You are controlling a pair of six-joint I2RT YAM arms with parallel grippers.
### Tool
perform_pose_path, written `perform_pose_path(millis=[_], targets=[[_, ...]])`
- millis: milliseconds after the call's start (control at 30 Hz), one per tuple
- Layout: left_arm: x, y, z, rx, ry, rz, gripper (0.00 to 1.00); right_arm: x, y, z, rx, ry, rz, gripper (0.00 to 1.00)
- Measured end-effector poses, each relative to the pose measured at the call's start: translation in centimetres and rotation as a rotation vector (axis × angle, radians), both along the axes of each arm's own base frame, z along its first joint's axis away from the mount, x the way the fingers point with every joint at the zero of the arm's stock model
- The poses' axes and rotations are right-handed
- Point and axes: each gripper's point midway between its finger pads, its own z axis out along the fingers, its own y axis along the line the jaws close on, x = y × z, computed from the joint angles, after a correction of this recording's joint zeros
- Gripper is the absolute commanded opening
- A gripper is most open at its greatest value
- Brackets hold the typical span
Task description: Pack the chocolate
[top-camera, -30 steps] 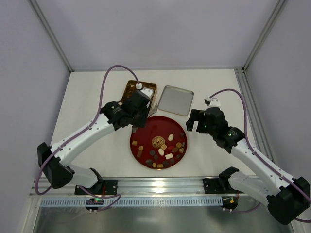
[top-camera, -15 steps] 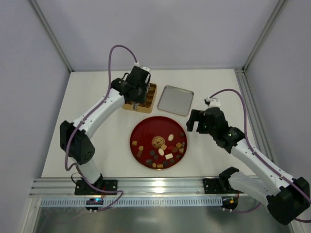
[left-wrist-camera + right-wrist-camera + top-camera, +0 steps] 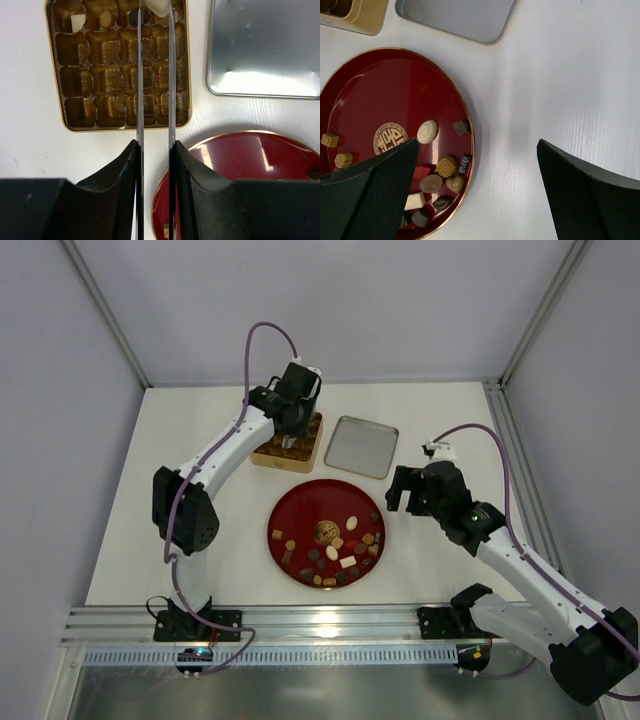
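white table (image 3: 200,540), left gripper (image 3: 155,6) clamps a cream-white chocolate (image 3: 160,7) over gold tin (image 3: 56,116); right gripper (image 3: 477,145) spread.

Left arm (image 3: 225,455) spans surface's (image 3: 450,420) left half, left pincer (image 3: 155,22) closed on chocolate (image 3: 159,6) over tin (image 3: 75,80). Lid (image 3: 362,446) just right of tin, plate (image 3: 300,515) near both; slim bare gaps between. Right pincer (image 3: 398,488), jaws wide, flanks plate's right rim. Far-right strip open.
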Motion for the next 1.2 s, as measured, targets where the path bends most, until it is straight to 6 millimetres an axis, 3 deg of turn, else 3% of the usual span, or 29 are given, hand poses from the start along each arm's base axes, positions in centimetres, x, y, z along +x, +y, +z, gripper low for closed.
perform_pose_path(millis=[300,900,1200], targets=[[0.4,-0.2,-2.7,0.04,0.046,-0.011,0.31,0.0,0.0,0.0,0.0,0.0,-0.002,1.0],[0.5,-0.2,-2.8,0.054,0.045,-0.03,0.43,0.0,-0.1,0.0,0.0,0.0,-0.002,1.0],[0.7,-0.3,-2.0,0.044,0.029,-0.03,0.44,0.0,-0.1,0.0,0.0,0.0,-0.003,1.0]])
